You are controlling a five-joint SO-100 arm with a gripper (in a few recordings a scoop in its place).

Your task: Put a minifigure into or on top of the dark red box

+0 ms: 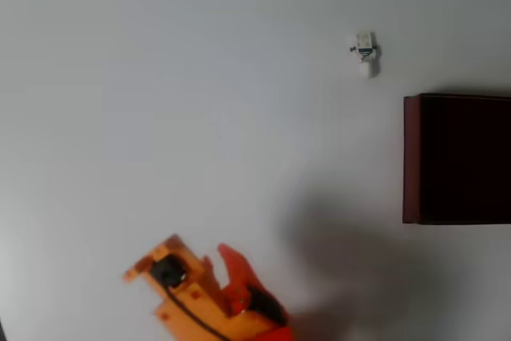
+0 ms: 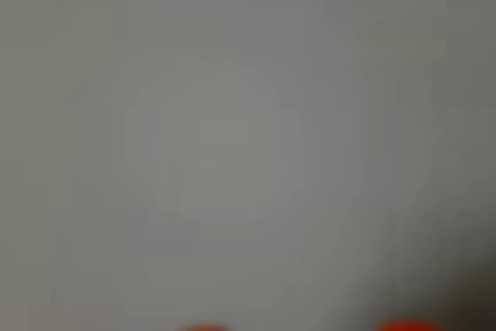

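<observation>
In the overhead view the orange hand [image 1: 211, 265] is sitting low near the bottom edge of the pale worktop [image 1: 160, 101], its fingers standing slightly apart around nothing, the red-orange finger [image 1: 235, 265] pointing up the picture. The minifigure [image 1: 365, 52] is lying on the worktop well apart from the hand, up and to its right, with bare surface running all the way between them. The dark red box [image 1: 411, 157] is resting to the right of the hand, cut off by the right edge, below the minifigure and apart from it. The wrist view is giving a blurred grey surface with two orange fingertips [image 2: 407, 325] at its bottom edge.
</observation>
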